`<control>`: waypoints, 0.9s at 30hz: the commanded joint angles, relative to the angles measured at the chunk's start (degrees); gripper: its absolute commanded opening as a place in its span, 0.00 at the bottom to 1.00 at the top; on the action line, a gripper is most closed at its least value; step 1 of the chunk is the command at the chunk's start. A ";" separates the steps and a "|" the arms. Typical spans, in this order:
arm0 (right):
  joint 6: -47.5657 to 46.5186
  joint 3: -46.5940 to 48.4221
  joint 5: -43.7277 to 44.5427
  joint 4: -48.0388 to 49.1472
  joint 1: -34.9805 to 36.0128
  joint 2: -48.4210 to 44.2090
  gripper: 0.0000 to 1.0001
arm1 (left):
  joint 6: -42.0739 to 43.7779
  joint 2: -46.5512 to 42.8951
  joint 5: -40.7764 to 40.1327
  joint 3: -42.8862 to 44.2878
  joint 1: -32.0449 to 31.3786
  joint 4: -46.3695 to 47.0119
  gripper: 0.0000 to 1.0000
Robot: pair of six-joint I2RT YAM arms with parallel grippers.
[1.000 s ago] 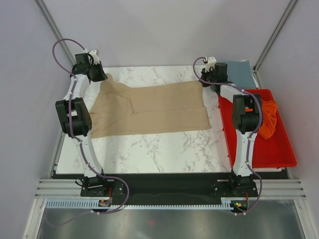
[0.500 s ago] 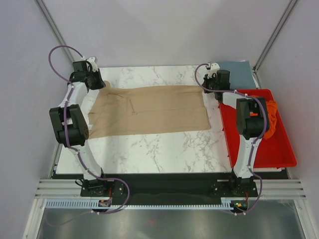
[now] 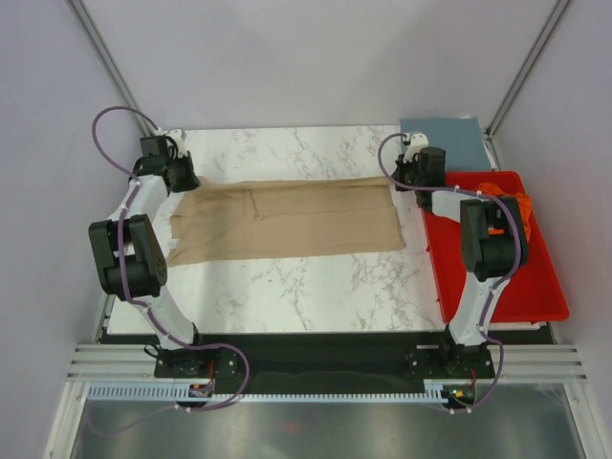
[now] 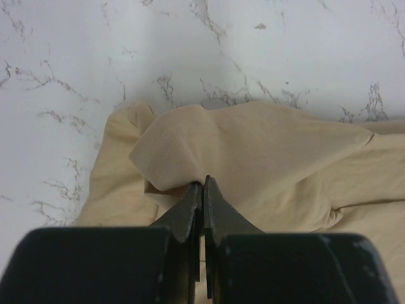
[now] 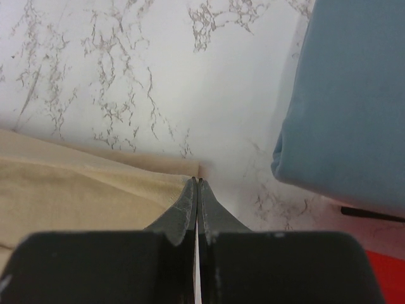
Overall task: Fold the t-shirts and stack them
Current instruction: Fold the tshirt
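Top external: tan t-shirt [image 3: 287, 220] spread across the marble counter [image 3: 306, 287], its far edge drawn nearer than a second ago | left pincer [image 4: 202, 183] clamped on its far-left corner | right pincer [image 5: 197, 182] clamped on its far-right corner | blue-grey t-shirt [image 3: 449, 142] folded, far right | orange t-shirt [image 3: 524, 215] in red tray [image 3: 516, 287]

Tan t-shirt [image 3: 287, 220], blue-grey t-shirt [image 3: 449, 139], orange t-shirt [image 3: 525, 211], red tray [image 3: 516, 287], grey-veined white table [image 3: 306, 277].
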 commanded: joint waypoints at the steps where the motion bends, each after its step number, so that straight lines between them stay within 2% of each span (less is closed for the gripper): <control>1: 0.67 -1.15 2.03 2.23 0.19 -4.09 0.00 | -1.42 -3.18 -0.38 -1.84 0.35 1.63 0.02; 10: 1.72 -5.63 4.67 1.26 2.21 -7.52 0.00 | -2.83 -3.97 -2.66 -5.00 0.44 1.63 0.02; 16: 2.51 -6.16 6.60 -0.50 3.53 -7.61 0.00 | -4.76 -4.58 -1.52 -6.23 0.35 1.01 0.02; 23: 1.46 -6.69 9.94 -3.93 4.49 -8.58 0.00 | -4.76 -4.85 -4.16 -7.55 0.61 -1.53 0.02; 27: 1.37 -5.03 11.26 -7.61 4.93 -7.35 0.00 | -5.64 -3.53 -1.97 -7.55 0.53 -3.37 0.02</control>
